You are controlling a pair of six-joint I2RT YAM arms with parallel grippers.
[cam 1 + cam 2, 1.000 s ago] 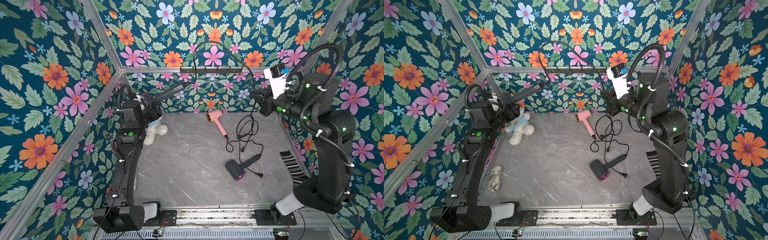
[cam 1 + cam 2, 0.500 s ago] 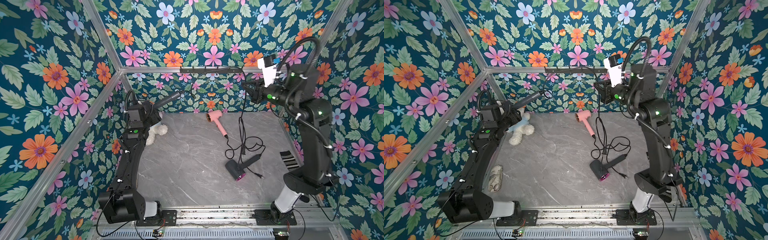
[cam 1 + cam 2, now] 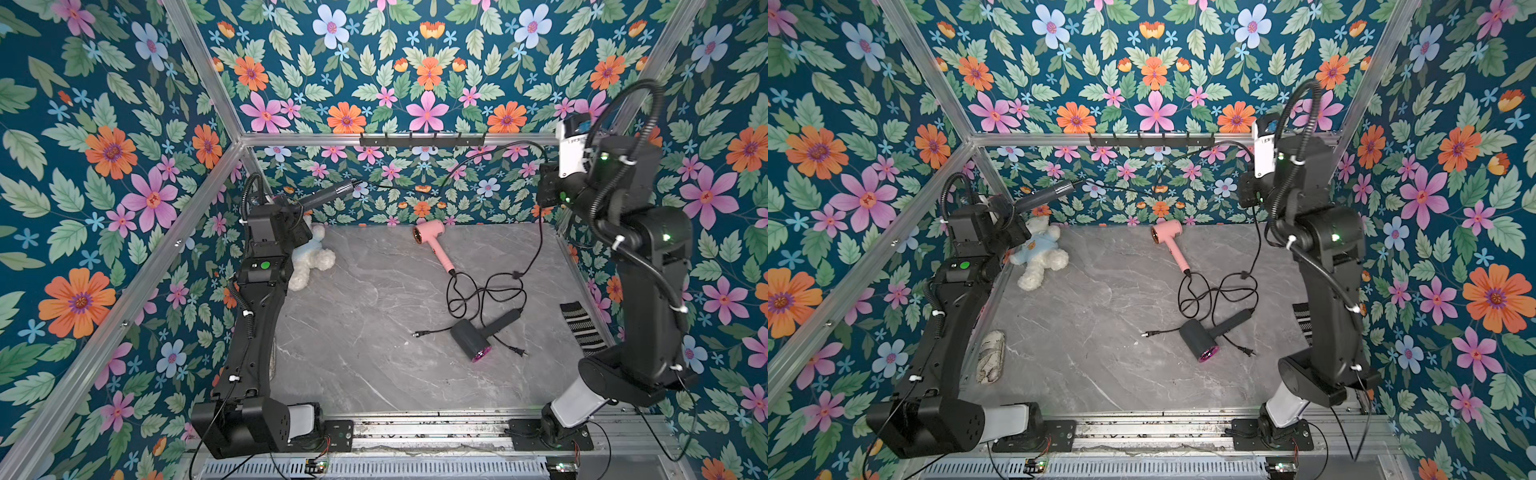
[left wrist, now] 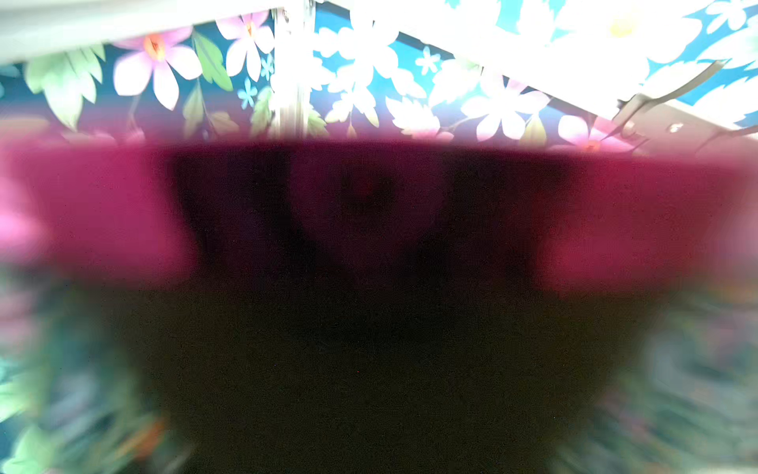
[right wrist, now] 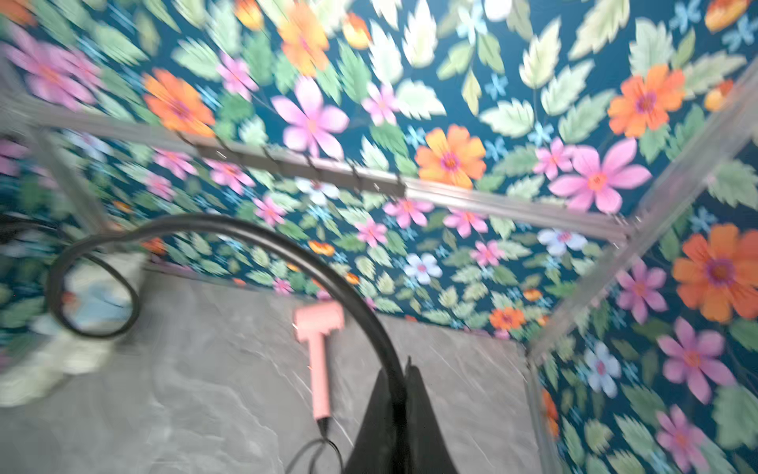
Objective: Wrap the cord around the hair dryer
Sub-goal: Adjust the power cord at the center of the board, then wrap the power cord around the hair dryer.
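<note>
**Dryer aloft at the back left corner, cord stretched across to the right arm**

Along the front edge the grey table [image 3: 353, 374] lies open from the left arm's base to the middle, and that open strip runs to the back edge. A pale bundle [image 3: 990, 357] lies against the left edge. A dark hair dryer [image 3: 469, 340] lies right of centre with its handle toward the right edge. A striped sock [image 3: 579, 328] lies along that edge. Just behind the dark dryer is a tangle of cords [image 3: 515, 275], and I cannot tell which strand belongs to which dryer. Farther back a pink hair dryer [image 3: 432, 241] lies with its head near the back edge.

A teddy bear [image 3: 1040, 253] sits in the back left corner. Above it the left gripper [image 3: 297, 208] is clenched on the held hair dryer [image 3: 328, 194]. The dryer's long axis is tilted, with the handle pointing up toward the back wall and the right side. The left arm leans up from the front left corner.

The cord [image 5: 205, 218] leaves the handle tip and arcs below the hook rail [image 3: 422, 139]. It is pinched in the right gripper [image 5: 404, 381], then drops to the table. The right arm stands upright, its wrist high by the back right corner.
</note>
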